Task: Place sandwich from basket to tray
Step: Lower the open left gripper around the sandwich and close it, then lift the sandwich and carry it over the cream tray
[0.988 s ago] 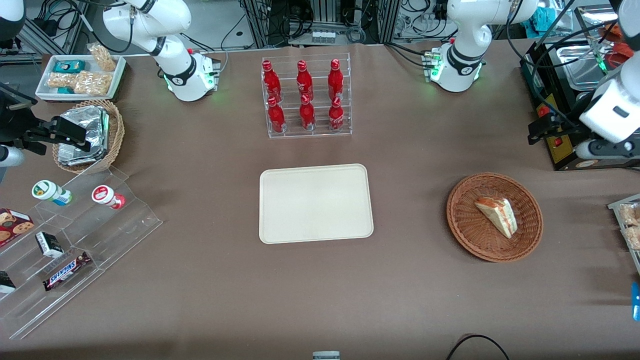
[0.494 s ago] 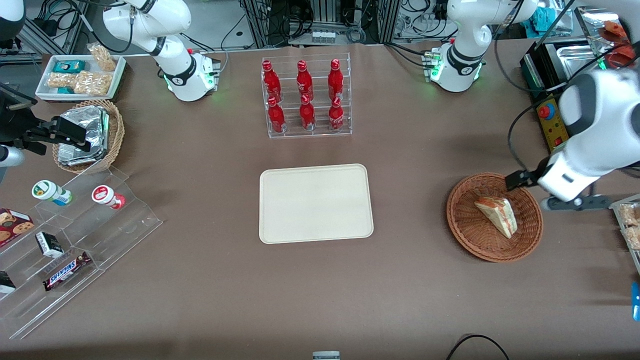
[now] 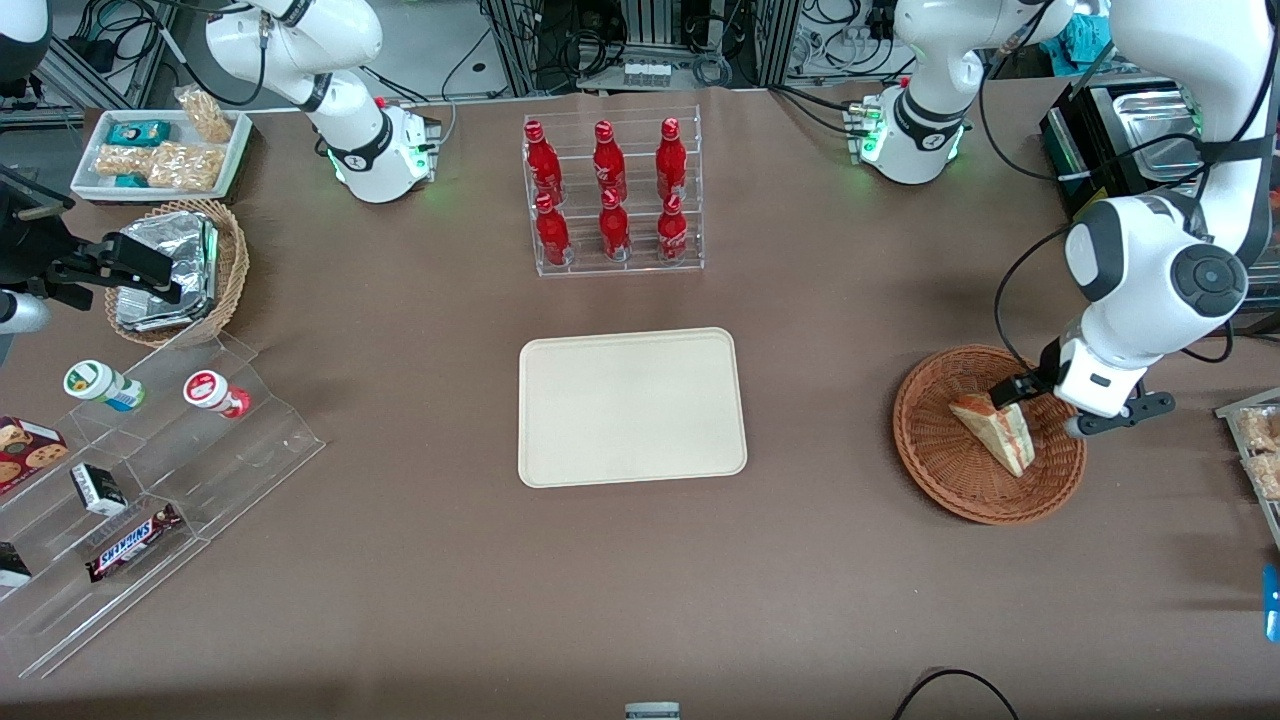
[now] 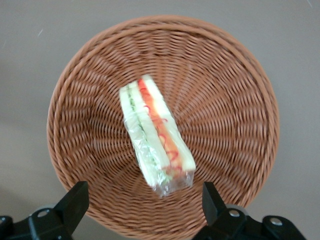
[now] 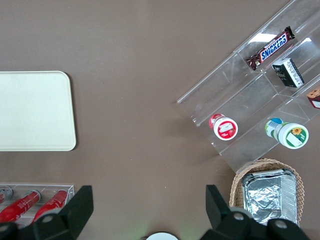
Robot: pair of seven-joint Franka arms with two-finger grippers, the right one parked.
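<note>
The sandwich (image 3: pixel 995 432), a clear-wrapped wedge with red and green filling, lies in the reddish-brown wicker basket (image 3: pixel 930 470) toward the working arm's end of the table. My left gripper (image 3: pixel 1040 410) hangs just above the basket, over the sandwich's end that is farther from the front camera. In the left wrist view the gripper (image 4: pixel 144 191) is open, its black fingertips (image 4: pixel 77 192) straddle the basket's inside, and the sandwich (image 4: pixel 155 135) lies between them, untouched. The cream-beige tray (image 3: pixel 630 405) sits bare at the table's middle; it also shows in the right wrist view (image 5: pixel 30 110).
A clear rack of red bottles (image 3: pixel 612 195) stands farther from the front camera than the tray. A black appliance (image 3: pixel 1120 150) and a snack tray (image 3: pixel 1258 450) flank the basket. A tan basket with foil packs (image 3: pixel 175 265) and acrylic shelves (image 3: pixel 150 480) lie toward the parked arm's end.
The left arm has swung in from the table's edge and come down over the basket, so the gripper now hangs above the sandwich. The sandwich and basket have not moved.
</note>
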